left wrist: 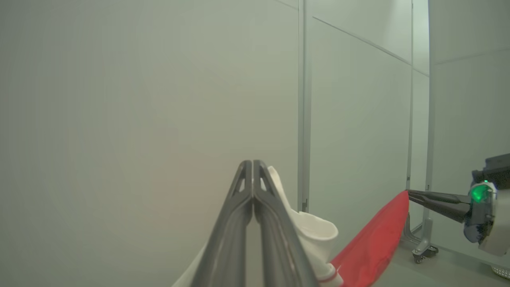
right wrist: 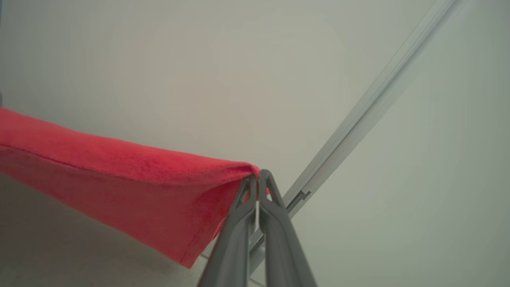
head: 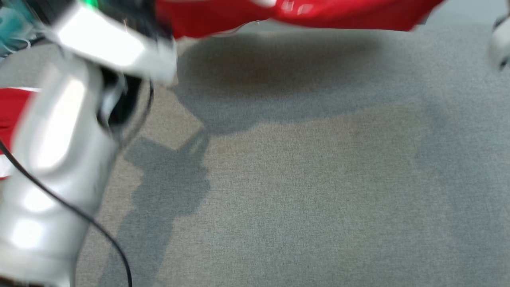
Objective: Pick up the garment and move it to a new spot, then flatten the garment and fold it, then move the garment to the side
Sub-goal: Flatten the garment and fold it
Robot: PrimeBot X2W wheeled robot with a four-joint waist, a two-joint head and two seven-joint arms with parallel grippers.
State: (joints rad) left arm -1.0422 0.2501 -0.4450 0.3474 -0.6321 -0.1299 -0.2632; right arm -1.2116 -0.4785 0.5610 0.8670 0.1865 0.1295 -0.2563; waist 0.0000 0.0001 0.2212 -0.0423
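The head view looks down on a grey surface (head: 299, 179), with the red garment (head: 303, 16) stretched across the top edge, lifted clear and casting a broad shadow (head: 271, 79) below it. More red cloth with a white stripe shows at the far left behind the pale left forearm (head: 59, 151), which blocks much of that side; a black cable (head: 79, 215) hangs across it. This view is blurred and does not show either grip.

The wrist views do. The left gripper (left wrist: 253, 165) has its fingers pressed together, with the white part of the garment bunched on both sides of them, so it has hold of the cloth. From there the red fabric runs across to the right gripper (left wrist: 407, 192), which pinches its far tip; a green light (left wrist: 478, 194) glows on that wrist. The right wrist view shows those fingers closed tight on a folded red edge, the cloth sagging away to the left.

Behind stand pale wall panels (left wrist: 139, 99), a metal post (left wrist: 303, 99) and a wheeled foot (left wrist: 424, 249).
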